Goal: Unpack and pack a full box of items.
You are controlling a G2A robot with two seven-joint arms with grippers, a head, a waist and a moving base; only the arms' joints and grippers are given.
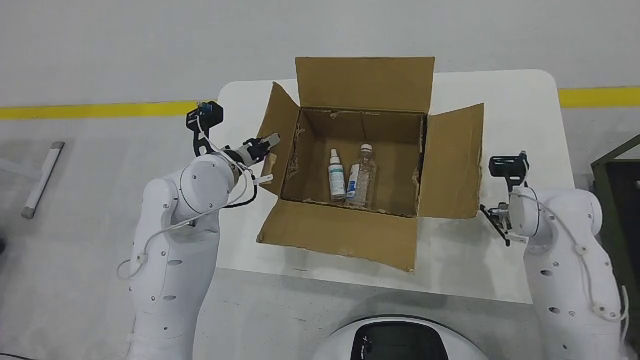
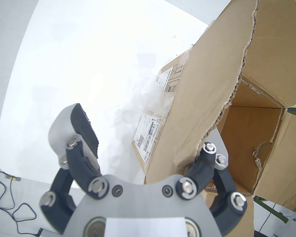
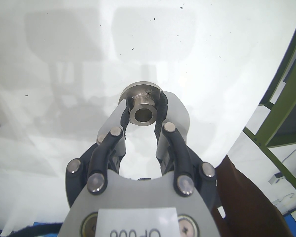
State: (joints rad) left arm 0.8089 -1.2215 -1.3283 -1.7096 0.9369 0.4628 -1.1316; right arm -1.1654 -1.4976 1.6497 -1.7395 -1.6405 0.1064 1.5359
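An open cardboard box (image 1: 345,230) stands in the middle of the white table (image 1: 500,100), all its flaps folded out. On its floor lie a white bottle with a blue label (image 1: 336,175) and a clear bottle (image 1: 362,178) side by side. My left gripper (image 1: 262,147) is at the box's left flap (image 2: 212,80). It is open (image 2: 145,134), one finger (image 2: 85,129) outside the flap, the other partly behind the flap's torn corner. Right of the box, my right gripper (image 3: 143,114) is low over the table, shut on a small flanged metal bushing (image 3: 141,89).
A green metal frame (image 3: 281,94) stands off the table's right edge (image 1: 615,175). A thin black cable (image 2: 12,206) lies on the floor beyond the table's corner. A grey bar (image 1: 42,178) lies on the floor far left. Bare table surrounds the box.
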